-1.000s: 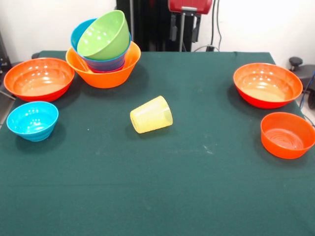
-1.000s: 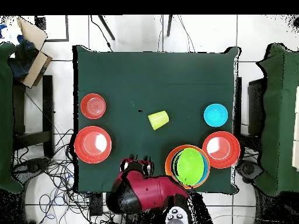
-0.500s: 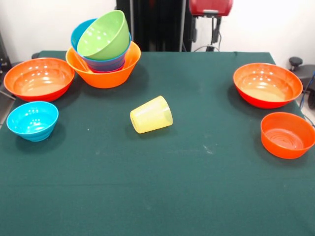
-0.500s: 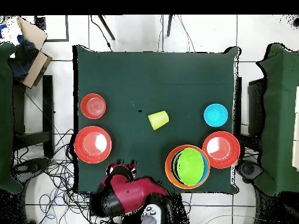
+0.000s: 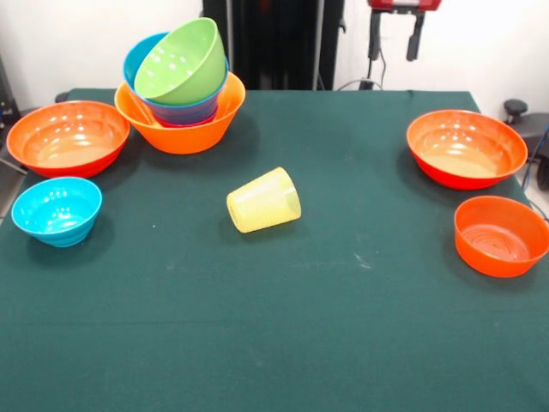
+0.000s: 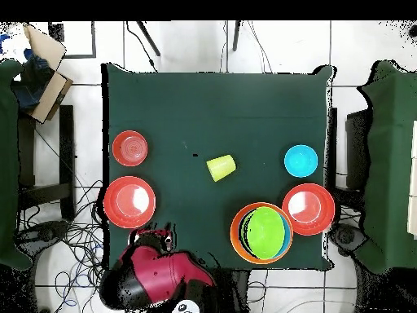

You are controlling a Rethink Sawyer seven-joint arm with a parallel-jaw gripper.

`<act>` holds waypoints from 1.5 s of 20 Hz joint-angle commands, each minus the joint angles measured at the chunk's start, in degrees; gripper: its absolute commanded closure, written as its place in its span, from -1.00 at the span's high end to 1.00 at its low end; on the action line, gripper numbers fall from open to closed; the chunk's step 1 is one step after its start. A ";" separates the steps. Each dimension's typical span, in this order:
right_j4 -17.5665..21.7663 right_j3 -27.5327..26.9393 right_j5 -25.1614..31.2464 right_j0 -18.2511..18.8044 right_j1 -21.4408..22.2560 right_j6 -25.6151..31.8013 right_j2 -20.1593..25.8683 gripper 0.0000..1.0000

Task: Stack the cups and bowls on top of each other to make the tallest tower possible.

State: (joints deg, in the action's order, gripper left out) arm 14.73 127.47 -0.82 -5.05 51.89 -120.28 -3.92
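Observation:
The tower stands at the far left: a large light-orange bowl (image 5: pixel 180 120) (image 6: pixel 238 236) holding blue and magenta bowls, with a lime green bowl (image 5: pixel 182 60) (image 6: pixel 264 231) tilted on top. The pale-yellow cup (image 5: pixel 263 200) (image 6: pixel 221 167) lies on its side at mid-table. Loose bowls: red-orange (image 5: pixel 69 137) (image 6: pixel 308 209), cyan (image 5: pixel 57 210) (image 6: pixel 300 160), a second red-orange (image 5: pixel 466 148) (image 6: pixel 129 201), small orange (image 5: pixel 501 235) (image 6: pixel 129 147). My gripper (image 5: pixel 395 39) (image 6: pixel 155 238) hangs open and empty above the table just inside its back edge, near the second red-orange bowl.
Dark green cloth covers the table (image 5: pixel 283 343). In the overhead view a cardboard box (image 6: pixel 45 69) sits off the top left corner, and cables (image 6: pixel 73 240) lie on the floor beside the arm's red body (image 6: pixel 151 277).
The arm has swung sideways along the table's back edge, to the right in the front view and to the left in the overhead view. Nothing on the table has moved.

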 commanded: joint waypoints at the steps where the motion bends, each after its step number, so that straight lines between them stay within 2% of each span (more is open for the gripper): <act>1: -4.69 -3.55 10.60 -0.62 -0.89 -6.65 3.48 1.00; 5: -5.40 -9.14 11.83 -0.90 -4.76 -4.69 4.10 1.00; 9: -4.88 -13.03 10.42 -0.43 -8.48 -3.72 4.61 1.00; 16: -3.50 -14.94 8.49 -0.26 -11.63 -3.49 4.23 1.00; 22: -2.10 -14.32 3.27 -1.70 -14.79 -4.95 2.33 1.00; 27: -1.64 -14.24 -1.20 -3.93 -18.31 -6.00 -0.13 1.00; 30: -1.86 -14.53 -1.36 -6.16 -19.81 -5.79 -2.63 1.00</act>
State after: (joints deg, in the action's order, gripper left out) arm 11.57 116.19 1.19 -8.66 37.29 -120.28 -6.36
